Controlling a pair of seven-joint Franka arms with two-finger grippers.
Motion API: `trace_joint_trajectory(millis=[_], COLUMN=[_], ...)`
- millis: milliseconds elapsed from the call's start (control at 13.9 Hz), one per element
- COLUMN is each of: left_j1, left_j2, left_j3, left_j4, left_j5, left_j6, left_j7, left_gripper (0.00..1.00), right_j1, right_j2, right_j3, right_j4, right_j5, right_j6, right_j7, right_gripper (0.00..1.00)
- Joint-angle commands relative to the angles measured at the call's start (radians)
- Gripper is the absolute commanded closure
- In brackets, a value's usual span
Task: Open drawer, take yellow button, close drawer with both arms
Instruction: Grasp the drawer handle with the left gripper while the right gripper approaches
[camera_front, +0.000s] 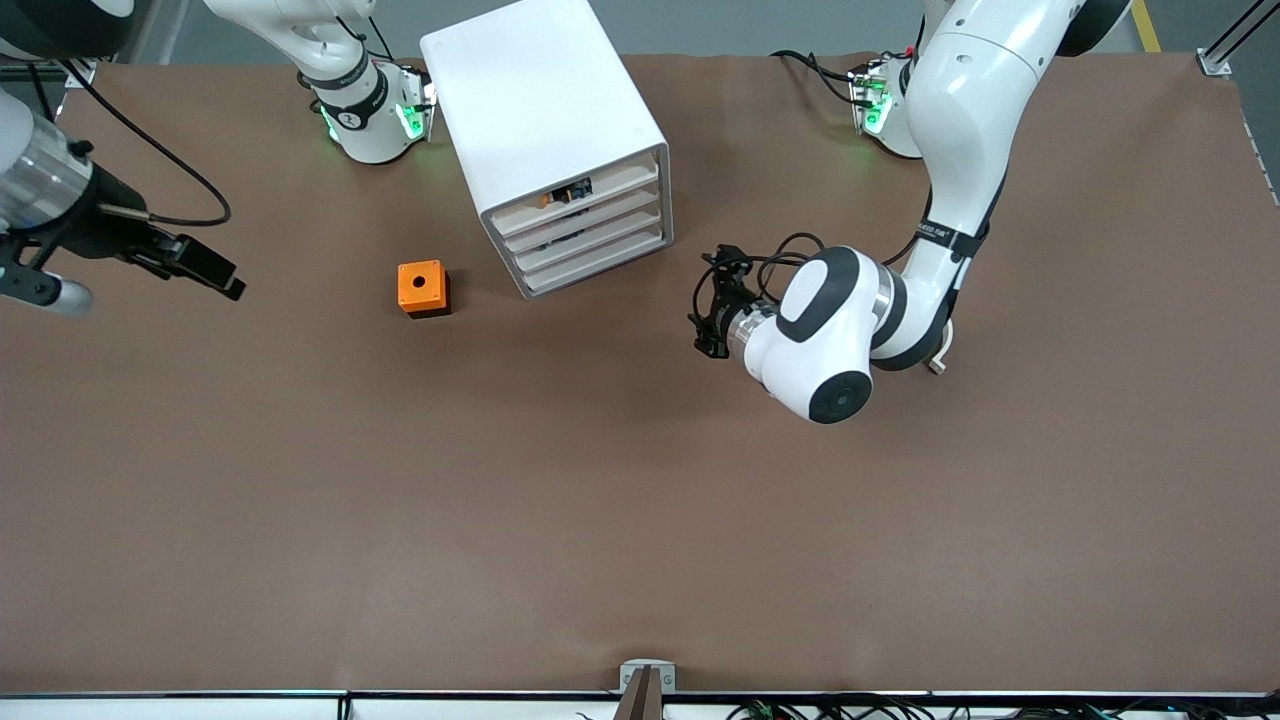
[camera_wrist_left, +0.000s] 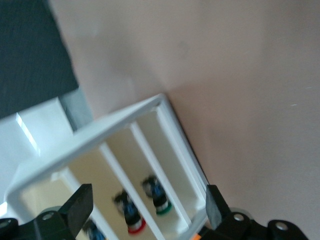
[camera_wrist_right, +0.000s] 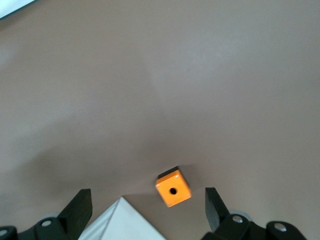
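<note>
A robotics lab: two white Franka arms (camera_front: 960, 150) bolted at the edge of a wide table (camera_front: 640, 520) covered in plain brown matting, green status lights on their bases, loose cabling along the table's edge, and a grey workshop floor showing past it.

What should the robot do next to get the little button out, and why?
Probably the left gripper should ease toward the top drawer of the white cabinet and catch its front. Its fingers are open and it is beside the cabinet's drawer fronts, touching nothing. All four drawers look shut. The right gripper is moving over the table's end.
</note>
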Motion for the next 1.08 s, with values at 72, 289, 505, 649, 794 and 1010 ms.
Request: trace_joint_trajectory(millis=[72, 289, 505, 649, 794, 1010], left_j1=[0.001, -0.005, -0.051, -0.065, -0.09, -0.119], left_j2=[0.044, 0.067, 0.099, 0.111, 0.119, 0.137], left_j3=[0.001, 0.0, -0.001, -0.001, -0.001, -0.001], left_j4=[0.018, 0.02, 0.023, 0.023, 0.02, 0.02], left_j5=[-0.168, -0.249, -0.289, -0.328, -0.346, -0.349], left_j6=[-0.012, -0.026, -0.095, -0.141, -0.176, -0.205], left_j7=[-0.259, -0.388, -0.459, -0.473, -0.474, -0.481], left_gripper=[0.01, 0.08, 0.2, 0.27, 0.31, 0.36], right_j1=[-0.001, 0.022, 0.036, 0.037, 0.04, 0.042], right_j2=[0.043, 0.045, 0.072, 0.075, 0.094, 0.121], right_j3=[0.08, 0.097, 0.095, 0.097, 0.095, 0.097], right_j4=[0.011, 0.011, 0.011, 0.01, 0.008, 0.007], right_j5=[0.025, 0.025, 0.086, 0.122, 0.195, 0.264], right_j6=[-0.001, -0.004, -0.006, -0.009, -0.009, -0.007], right_j7=[0.241, 0.299, 0.393, 0.437, 0.483, 0.536], right_gripper=[0.0, 0.0, 0.0, 0.0, 0.0, 0.0])
